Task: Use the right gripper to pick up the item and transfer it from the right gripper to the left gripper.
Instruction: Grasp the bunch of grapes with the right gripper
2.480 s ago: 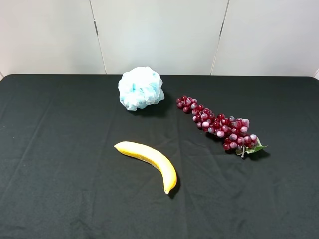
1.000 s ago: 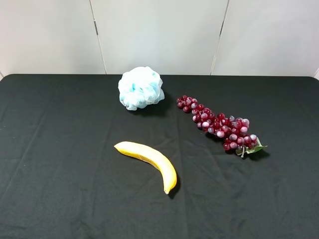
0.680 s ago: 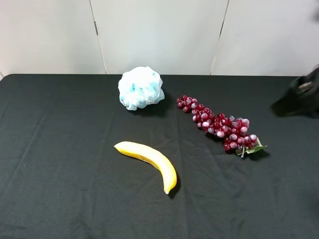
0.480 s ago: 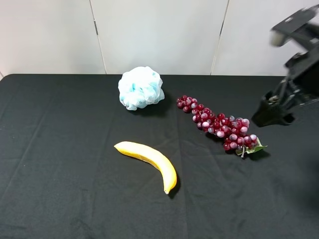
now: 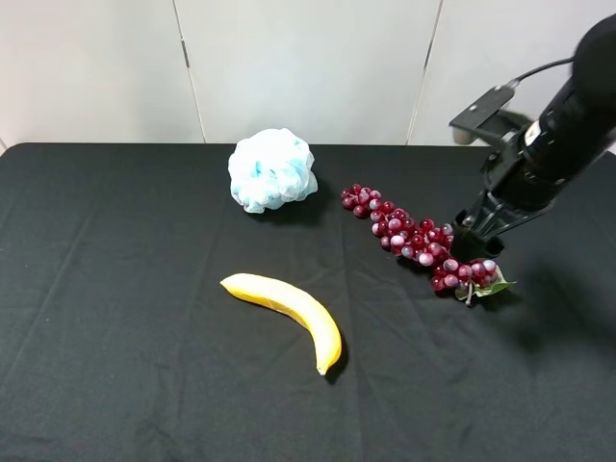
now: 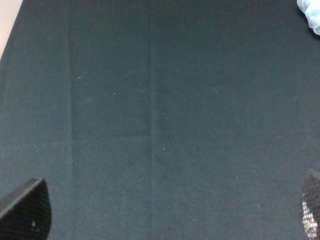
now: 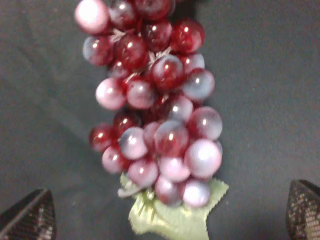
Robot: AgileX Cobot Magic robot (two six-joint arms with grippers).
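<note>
Glossy round red-purple grapes [image 7: 160, 125] lie under the wide-open, empty right gripper [image 7: 166, 214]; left gripper [image 6: 167, 210] likewise open.

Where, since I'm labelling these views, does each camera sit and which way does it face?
Exterior high: mounted high, looks down on black cloth, puff, banana, grapes; right gripper shows.
Left wrist: on left arm, faces bare cloth; left gripper open.
Right wrist: on right arm, faces grapes' leaf end between open fingertips.
Shared: grapes, exterior and right wrist.
</note>
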